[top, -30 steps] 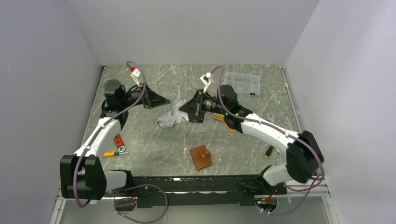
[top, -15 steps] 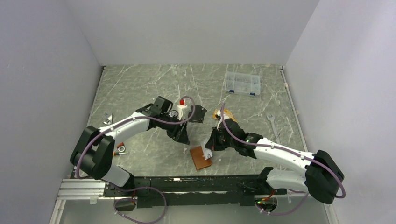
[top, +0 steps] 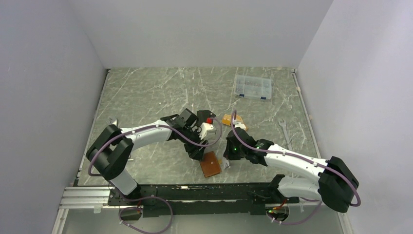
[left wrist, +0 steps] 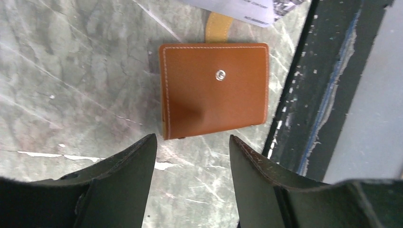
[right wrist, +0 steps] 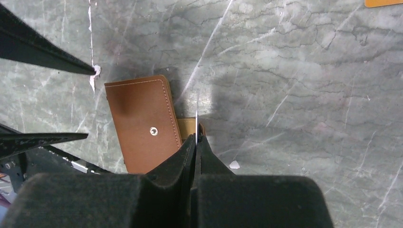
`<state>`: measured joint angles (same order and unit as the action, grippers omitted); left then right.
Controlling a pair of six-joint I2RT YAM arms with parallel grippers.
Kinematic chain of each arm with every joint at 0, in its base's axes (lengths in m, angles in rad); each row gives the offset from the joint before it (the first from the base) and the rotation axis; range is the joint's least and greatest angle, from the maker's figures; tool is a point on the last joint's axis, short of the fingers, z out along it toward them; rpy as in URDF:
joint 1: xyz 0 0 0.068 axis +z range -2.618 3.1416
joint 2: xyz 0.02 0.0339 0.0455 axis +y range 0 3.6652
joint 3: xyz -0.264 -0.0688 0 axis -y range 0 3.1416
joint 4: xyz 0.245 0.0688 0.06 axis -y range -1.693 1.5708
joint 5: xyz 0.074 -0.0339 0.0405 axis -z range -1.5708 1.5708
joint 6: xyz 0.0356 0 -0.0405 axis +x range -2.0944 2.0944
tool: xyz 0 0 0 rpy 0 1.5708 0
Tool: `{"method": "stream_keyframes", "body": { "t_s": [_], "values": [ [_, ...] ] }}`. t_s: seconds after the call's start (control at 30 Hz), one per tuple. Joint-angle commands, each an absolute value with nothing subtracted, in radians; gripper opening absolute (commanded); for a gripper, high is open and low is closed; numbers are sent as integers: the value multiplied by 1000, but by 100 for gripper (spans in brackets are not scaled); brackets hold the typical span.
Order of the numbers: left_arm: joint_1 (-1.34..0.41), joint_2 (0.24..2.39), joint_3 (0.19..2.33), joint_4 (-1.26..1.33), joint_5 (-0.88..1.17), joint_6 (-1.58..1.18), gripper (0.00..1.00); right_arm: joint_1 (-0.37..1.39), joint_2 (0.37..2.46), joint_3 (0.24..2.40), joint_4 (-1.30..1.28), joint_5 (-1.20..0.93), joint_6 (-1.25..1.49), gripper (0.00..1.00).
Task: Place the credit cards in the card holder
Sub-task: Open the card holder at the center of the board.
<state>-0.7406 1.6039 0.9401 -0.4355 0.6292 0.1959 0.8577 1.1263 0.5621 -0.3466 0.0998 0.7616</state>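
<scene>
The brown wallet (left wrist: 214, 90) lies shut and flat on the table (top: 160, 92), stud side up, at the near edge just beside the black rail (left wrist: 328, 95) that carries the arm bases. Its tan tab (left wrist: 217, 27) sticks out flat on the side towards the right arm.

The left gripper (left wrist: 192, 142) hangs over the wallet's opposite side with its fingers spread wide and nothing between them. In its wrist view the wallet sits just ahead of the fingertips, centred on the gap. Whether the fingers touch the leather cannot be told.

The right gripper (right wrist: 195, 140) has its fingers pressed together on a thin pale card (right wrist: 196, 111), which its own camera sees edge-on as a bright line. The card stands upright over the tab, just beside the wallet's body. The left wrist view shows the same card as a light grey sheet with print on it, above the tab.

Further back lie some orange cards (top: 231, 120), well apart from the wallet. A wrench (top: 284, 127) lies to the right, and a clear plastic box (top: 252, 87) sits near the far wall.
</scene>
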Motion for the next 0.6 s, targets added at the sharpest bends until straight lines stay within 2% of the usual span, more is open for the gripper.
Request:
{"method": "stream_keyframes", "body": {
  "t_s": [0.0,0.07,0.1,0.17,0.2,0.23,0.4,0.57],
  "values": [
    [-758,1633,1008,-422,545,275,63,868,1118,563,-333,120,780,0],
    [-764,1644,1019,-414,529,288,65,870,1123,551,-319,116,784,0],
    [-767,1651,1024,-411,525,302,76,870,1124,545,-313,113,786,0],
    [-775,1669,1041,-427,523,337,83,872,1129,533,-298,111,790,0],
    [-780,1680,1049,-442,533,364,95,873,1131,527,-293,110,793,0],
    [-788,1691,1060,-460,534,389,98,873,1135,524,-292,112,794,0],
    [-801,1767,1119,-563,584,481,93,875,1136,498,-278,113,800,0],
    [-803,1818,1155,-616,638,540,78,877,1131,481,-273,114,812,0]
  ]
}}
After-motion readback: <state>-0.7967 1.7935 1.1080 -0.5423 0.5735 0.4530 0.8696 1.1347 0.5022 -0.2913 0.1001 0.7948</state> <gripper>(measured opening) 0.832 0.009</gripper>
